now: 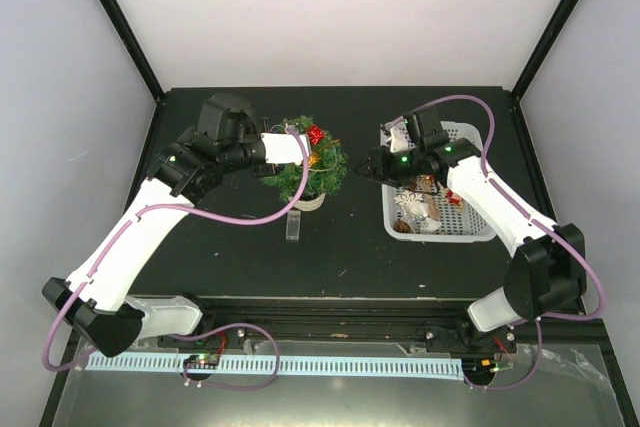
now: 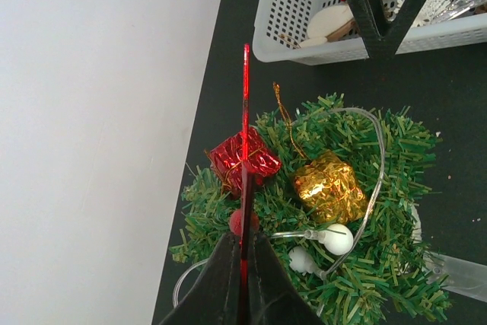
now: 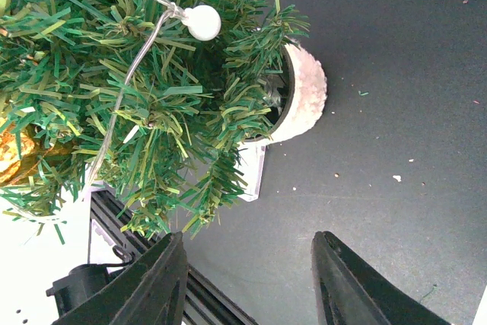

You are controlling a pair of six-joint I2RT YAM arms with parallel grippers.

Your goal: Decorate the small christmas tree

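My left gripper pinches one thin red ornament over the tree, which stands left of the basket and bears one red parcel and one gold parcel. My right gripper gapes empty.

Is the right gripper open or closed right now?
Open. In the right wrist view the right gripper shows both fingers spread wide, with only dark table showing between them and nothing held.

A white basket of ornaments sits on the black table.
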